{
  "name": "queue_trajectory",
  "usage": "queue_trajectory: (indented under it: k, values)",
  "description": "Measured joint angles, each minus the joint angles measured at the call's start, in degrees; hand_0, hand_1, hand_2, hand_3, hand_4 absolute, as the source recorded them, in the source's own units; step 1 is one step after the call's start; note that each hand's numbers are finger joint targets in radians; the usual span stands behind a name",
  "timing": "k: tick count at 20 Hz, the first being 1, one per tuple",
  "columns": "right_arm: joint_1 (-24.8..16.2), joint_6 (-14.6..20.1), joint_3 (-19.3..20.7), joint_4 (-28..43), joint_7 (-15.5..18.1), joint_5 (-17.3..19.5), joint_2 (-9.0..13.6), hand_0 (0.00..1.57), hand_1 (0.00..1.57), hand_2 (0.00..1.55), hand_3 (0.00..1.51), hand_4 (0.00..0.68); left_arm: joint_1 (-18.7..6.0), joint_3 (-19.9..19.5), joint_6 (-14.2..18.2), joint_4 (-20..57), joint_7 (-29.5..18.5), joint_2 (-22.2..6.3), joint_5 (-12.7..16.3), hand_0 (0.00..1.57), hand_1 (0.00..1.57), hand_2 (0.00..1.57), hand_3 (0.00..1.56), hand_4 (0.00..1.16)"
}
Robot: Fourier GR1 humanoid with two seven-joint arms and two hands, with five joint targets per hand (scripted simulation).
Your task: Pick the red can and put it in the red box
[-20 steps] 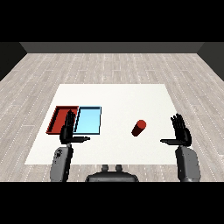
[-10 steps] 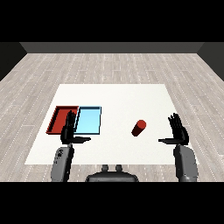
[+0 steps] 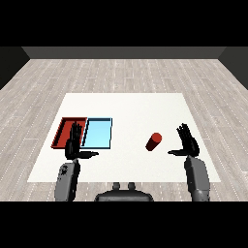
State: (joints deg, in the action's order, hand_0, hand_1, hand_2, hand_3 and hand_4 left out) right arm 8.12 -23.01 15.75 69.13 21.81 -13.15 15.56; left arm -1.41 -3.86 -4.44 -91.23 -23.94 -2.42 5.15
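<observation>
A red can (image 3: 154, 141) stands upright on the white table (image 3: 131, 109), right of centre. My right hand (image 3: 188, 144) is raised just to the can's right, fingers straight and thumb pointing toward the can, a small gap between them. The red tray (image 3: 65, 130) lies at the left, with the light blue tray (image 3: 98, 132) beside it on its right. My left hand (image 3: 74, 144) hovers open over the near edge of the trays, covering part of the red tray's near right corner.
Both trays hold nothing visible. Bare table surface stretches between the blue tray and the can, and behind them to the far edge. A wooden floor (image 3: 126, 72) surrounds the table.
My right hand has drifted slightly left, toward the can. The can, the trays and the left hand have stayed put.
</observation>
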Motion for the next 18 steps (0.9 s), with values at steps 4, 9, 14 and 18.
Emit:
queue_trajectory:
  k: [4, 9, 14, 18]
  values:
    - [0.8, 0.9, -1.3, -0.5, -0.4, 0.3, -1.9, 0.0, 0.0, 0.0, 0.0, 0.0, 0.1, 0.8, 0.9, -0.2, -0.1, 0.7, -0.7, 0.0, 0.0, 0.0, 0.0, 0.0]
    - [4.6, 1.3, -2.0, -4.8, -0.8, 0.3, -2.7, 0.0, 0.0, 0.0, 0.0, 0.0, 0.6, 0.0, -0.1, -0.6, 0.1, -0.2, 0.2, 0.0, 0.0, 0.0, 0.0, 0.0]
    - [4.4, 1.2, -3.4, -8.3, 1.6, 1.5, -4.4, 0.0, 0.0, 0.0, 0.0, 0.0, 1.0, -0.4, -0.5, -1.2, 0.5, -0.4, 0.9, 0.0, 0.0, 0.0, 0.0, 0.0]
    - [5.7, 0.8, -3.9, -10.9, 2.0, 1.3, -4.9, 0.0, 0.0, 0.0, 0.0, 0.0, -0.3, 0.3, 0.9, -0.6, 1.1, 0.5, 0.2, 0.0, 0.0, 0.0, 0.0, 0.0]
